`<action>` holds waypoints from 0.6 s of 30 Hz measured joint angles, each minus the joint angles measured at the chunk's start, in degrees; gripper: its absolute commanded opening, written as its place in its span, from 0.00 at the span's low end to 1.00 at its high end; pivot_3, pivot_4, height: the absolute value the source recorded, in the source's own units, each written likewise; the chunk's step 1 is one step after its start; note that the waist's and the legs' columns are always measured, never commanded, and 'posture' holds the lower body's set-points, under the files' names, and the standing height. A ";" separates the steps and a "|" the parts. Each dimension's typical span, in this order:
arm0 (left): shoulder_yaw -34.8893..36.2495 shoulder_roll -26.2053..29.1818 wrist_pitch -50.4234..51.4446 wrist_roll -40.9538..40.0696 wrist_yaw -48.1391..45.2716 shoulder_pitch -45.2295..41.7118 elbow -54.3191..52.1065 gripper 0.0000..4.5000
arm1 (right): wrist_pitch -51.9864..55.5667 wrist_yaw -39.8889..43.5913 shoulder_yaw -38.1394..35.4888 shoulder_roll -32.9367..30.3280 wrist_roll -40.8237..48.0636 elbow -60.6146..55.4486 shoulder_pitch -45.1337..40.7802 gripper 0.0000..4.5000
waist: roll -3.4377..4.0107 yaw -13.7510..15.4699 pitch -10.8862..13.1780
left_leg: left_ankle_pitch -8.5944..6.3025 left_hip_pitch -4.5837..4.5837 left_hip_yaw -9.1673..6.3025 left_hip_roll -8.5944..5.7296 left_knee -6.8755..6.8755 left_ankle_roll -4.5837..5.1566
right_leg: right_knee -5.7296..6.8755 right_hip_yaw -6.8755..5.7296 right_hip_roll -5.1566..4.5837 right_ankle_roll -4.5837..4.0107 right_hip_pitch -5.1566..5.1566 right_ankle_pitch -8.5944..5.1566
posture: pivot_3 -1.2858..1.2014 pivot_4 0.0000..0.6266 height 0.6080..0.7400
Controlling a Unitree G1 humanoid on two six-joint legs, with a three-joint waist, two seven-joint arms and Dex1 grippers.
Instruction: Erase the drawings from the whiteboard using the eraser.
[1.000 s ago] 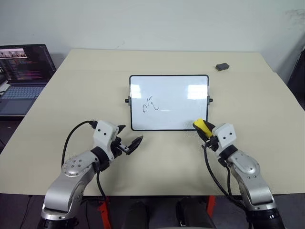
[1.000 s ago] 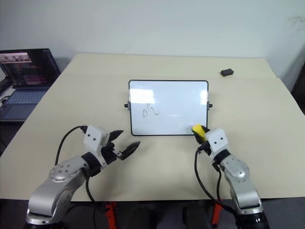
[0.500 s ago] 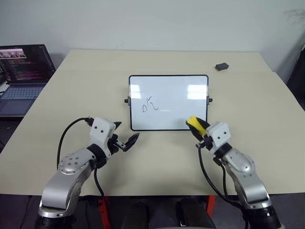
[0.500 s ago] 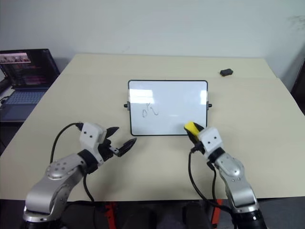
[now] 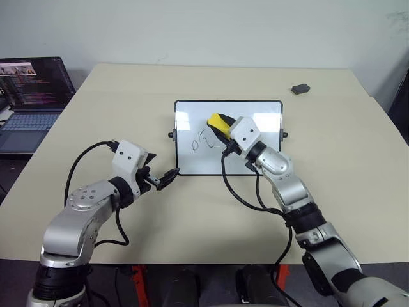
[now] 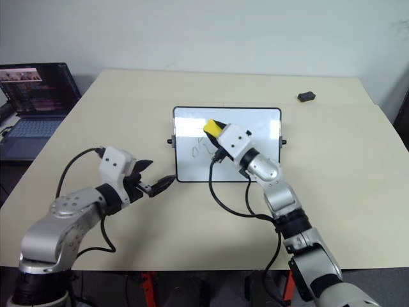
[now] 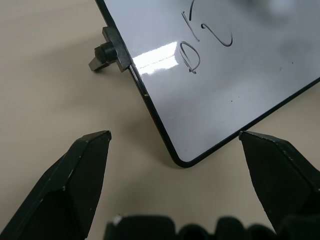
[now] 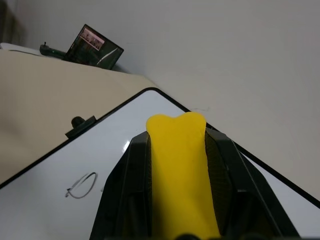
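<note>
Whiteboard (image 5: 228, 137) propped up at mid tabletop (image 5: 96, 128), drawings (image 5: 203, 140) on its left half. Yellow eraser (image 5: 218, 121) clamped in right gripper (image 5: 220, 126), held in front of the board just beside the drawings, perhaps not touching. Left gripper (image 5: 167, 177) spread open, near the board's front left corner. Laptop (image 5: 29, 96) off the tabletop's left edge; dark lump (image 5: 298, 89) far right.

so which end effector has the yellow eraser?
The right end effector, shut on the yellow oblong eraser in front of the glossy white whiteboard. The left end effector is open and empty by the board's near-left corner.
</note>
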 measured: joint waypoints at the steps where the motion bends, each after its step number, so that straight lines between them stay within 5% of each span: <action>1: -0.02 0.34 0.00 -0.28 -0.88 -0.44 0.03 1.00 | -1.06 -0.40 0.03 0.20 -0.55 2.19 -1.24 0.25 | 0.01 0.00 0.00 | 0.00 -0.02 0.00 0.00 0.00 0.00 | 0.00 0.00 -0.01 0.00 -0.02 0.00 | 0.52 0.24 1.00; 9: -1.56 1.81 -1.66 -0.64 -5.87 -0.77 2.02 1.00 | -7.54 -5.56 1.20 4.10 -5.83 23.53 -13.43 0.25 | 0.02 -0.53 0.02 | 0.00 -0.04 0.05 0.02 -0.01 -0.01 | 0.16 0.03 0.00 -0.04 -0.16 -0.01 | 0.52 0.24 1.00; 18: -1.63 1.93 -1.98 -0.55 -6.79 -0.69 2.03 1.00 | -11.66 -3.18 3.99 8.63 -8.30 34.43 -13.90 0.25 | 0.01 -1.38 0.00 | 0.00 0.38 0.05 0.03 0.00 0.00 | 0.26 0.04 0.00 -0.06 0.20 -0.01 | 0.52 0.24 1.00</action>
